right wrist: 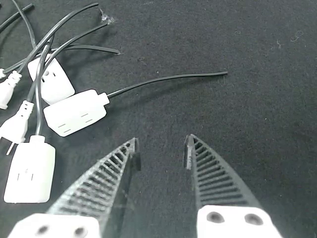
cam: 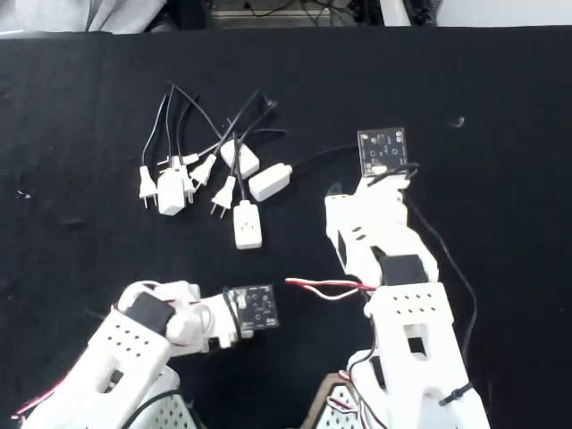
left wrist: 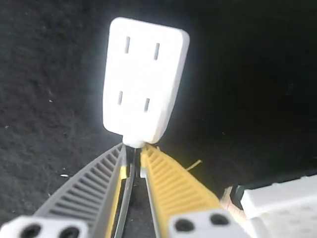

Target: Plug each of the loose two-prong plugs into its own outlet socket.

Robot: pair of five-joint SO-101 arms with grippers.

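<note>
Several white two-prong plugs (cam: 204,170) and outlet sockets on black cords lie bunched at the table's back left. Nearest of them is a flat socket (cam: 248,223). In the left wrist view a white socket (left wrist: 143,84) with two pairs of slots lies just past my left gripper (left wrist: 133,148), which is shut with its tips at the socket's near end; I cannot tell whether they touch it. My right gripper (right wrist: 161,148) is open with nothing between its fingers, over bare cloth beside a corded socket (right wrist: 77,113). A plug (right wrist: 15,126) and another socket (right wrist: 29,171) lie farther to that side.
A black cloth (cam: 500,179) covers the table. The left arm (cam: 152,326) is at the front left and the right arm (cam: 393,259) at the front centre-right. One socket's black cord (right wrist: 168,78) runs across the cloth ahead of my right gripper.
</note>
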